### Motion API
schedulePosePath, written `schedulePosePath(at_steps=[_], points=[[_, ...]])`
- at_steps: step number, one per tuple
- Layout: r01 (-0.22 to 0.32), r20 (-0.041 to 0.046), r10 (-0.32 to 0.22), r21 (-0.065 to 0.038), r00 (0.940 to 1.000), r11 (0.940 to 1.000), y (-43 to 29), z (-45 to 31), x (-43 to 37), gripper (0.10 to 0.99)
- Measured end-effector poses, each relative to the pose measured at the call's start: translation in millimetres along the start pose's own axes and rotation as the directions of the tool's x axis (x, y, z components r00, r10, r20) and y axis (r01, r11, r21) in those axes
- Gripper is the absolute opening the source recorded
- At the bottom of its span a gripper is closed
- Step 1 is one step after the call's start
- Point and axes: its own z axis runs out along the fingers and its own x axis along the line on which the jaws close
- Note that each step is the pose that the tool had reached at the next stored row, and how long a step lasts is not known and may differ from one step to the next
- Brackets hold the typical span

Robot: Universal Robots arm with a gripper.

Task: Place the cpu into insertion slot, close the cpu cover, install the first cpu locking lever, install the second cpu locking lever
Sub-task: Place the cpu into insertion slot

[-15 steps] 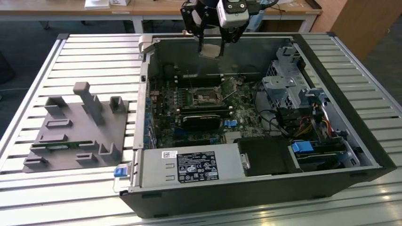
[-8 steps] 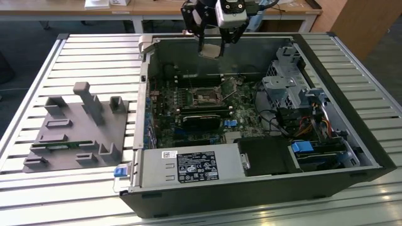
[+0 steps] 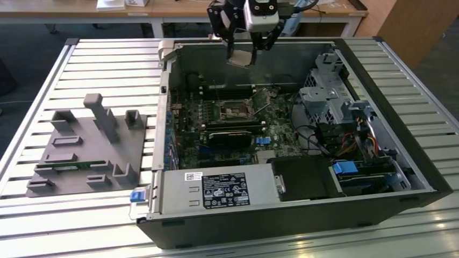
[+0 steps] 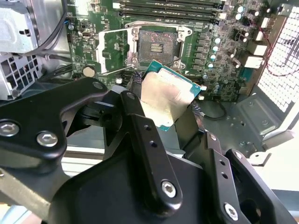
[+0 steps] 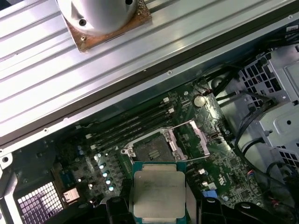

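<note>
My gripper [image 3: 246,52] hangs above the back wall of the open grey computer case [image 3: 401,161], shut on the cpu [image 3: 240,58]. In both wrist views the cpu [image 4: 166,95] [image 5: 159,191] is a silvery square chip with a green edge, pinched between the black fingers [image 4: 140,126]. It is tilted in the second wrist view. Below it on the green board, the insertion slot [image 3: 233,111] [image 4: 156,46] [image 5: 152,151] lies bare with its dark centre showing. The cpu cover [image 4: 114,51] [image 5: 198,137] is swung open beside the slot. A thin metal lever [image 4: 114,71] stands free.
Long black memory strips [image 3: 229,126] lie just in front of the slot. A metal drive cage [image 3: 330,102] with cables fills the case on the exterior view's right, and a power supply [image 3: 215,191] sits at the front. A grey parts fixture [image 3: 86,145] stands on the slatted table [image 3: 86,226].
</note>
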Motion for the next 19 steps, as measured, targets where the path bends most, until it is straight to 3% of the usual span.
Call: schedulePosePath(at_steps=[19], points=[[-0.08, 0.0071, 0.08, -0.002, 0.9968, 0.9968, -0.1, 0.2, 0.2, 0.533]])
